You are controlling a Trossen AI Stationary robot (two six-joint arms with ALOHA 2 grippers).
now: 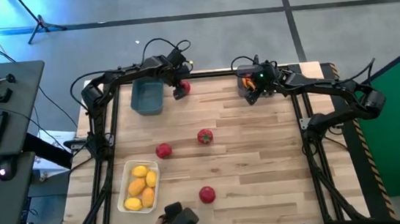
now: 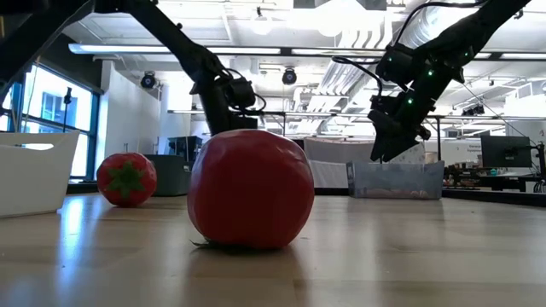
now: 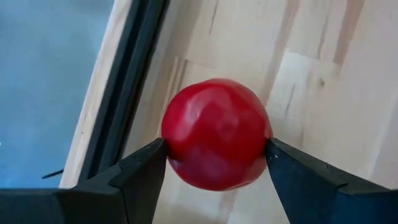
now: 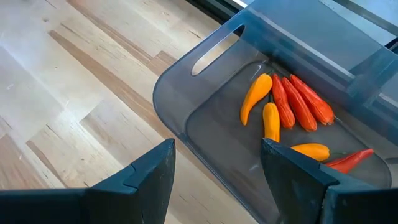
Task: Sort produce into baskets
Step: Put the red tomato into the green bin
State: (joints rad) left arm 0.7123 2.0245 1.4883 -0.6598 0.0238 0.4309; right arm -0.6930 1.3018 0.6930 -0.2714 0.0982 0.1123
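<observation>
Tomato [image 3: 216, 134] under part-open left tool [image 1: 180, 89], just beside blue-grey bin [image 1: 147, 96] near table's far edge. Right tool [image 4: 217, 165] spread empty over smoky bin [image 4: 211, 81] rim, peppers [image 4: 292, 102] inside.

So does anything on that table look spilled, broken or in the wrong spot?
Nothing looks broken or spilled. Four tomatoes still lie loose on the table, unsorted. The lemons sit together in the white tray and the peppers in the smoky bin. The left gripper is open over one tomato near the blue bin.
</observation>
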